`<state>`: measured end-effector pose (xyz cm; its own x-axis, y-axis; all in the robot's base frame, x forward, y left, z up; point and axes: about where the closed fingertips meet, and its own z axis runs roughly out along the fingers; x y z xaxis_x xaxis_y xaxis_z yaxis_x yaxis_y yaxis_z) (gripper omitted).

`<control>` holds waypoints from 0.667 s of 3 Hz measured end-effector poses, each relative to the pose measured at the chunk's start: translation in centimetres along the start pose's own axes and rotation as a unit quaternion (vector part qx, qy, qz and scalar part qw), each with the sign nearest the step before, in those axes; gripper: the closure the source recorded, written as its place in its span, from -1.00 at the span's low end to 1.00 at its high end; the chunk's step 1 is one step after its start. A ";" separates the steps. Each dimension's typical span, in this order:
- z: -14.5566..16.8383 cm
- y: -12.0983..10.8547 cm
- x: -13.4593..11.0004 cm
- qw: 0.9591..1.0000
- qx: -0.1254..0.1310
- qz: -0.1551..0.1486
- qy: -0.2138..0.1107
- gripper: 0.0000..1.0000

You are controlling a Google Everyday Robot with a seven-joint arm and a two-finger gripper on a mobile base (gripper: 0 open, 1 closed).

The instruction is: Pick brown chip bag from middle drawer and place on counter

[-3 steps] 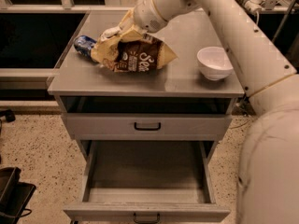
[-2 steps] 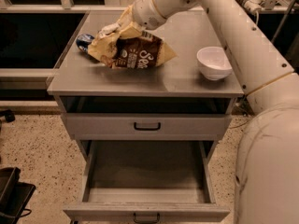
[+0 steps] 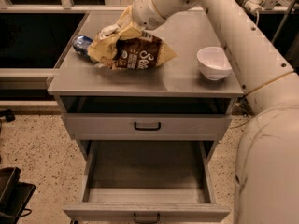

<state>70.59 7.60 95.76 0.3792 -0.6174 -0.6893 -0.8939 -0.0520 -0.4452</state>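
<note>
The brown chip bag [image 3: 138, 56] lies on the counter [image 3: 187, 85], left of the middle, its tan top crumpled upward. My gripper [image 3: 117, 31] reaches down from the upper right and is opening at that crumpled top; the foil hides most of the fingers. The middle drawer [image 3: 145, 164] is pulled out below, its grey floor bare, with its black handle [image 3: 146, 217] at the front edge.
A white bowl [image 3: 214, 62] stands on the counter's right side. A blue soda can [image 3: 81, 43] lies just left of the bag. The drawer above [image 3: 147, 126] is closed. A black object [image 3: 11, 190] sits on the floor at lower left. My arm fills the right side.
The bag has hardly moved and still rests on the counter. The can, the bowl and the drawers have not moved.
</note>
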 end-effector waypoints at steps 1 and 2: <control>0.0 0.0 0.0 1.000 0.000 0.000 0.000 -0.77; 0.0 0.0 0.0 1.000 0.000 0.000 0.000 -1.00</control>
<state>70.59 7.60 95.76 0.3792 -0.6173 -0.6893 -0.8940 -0.0521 -0.4451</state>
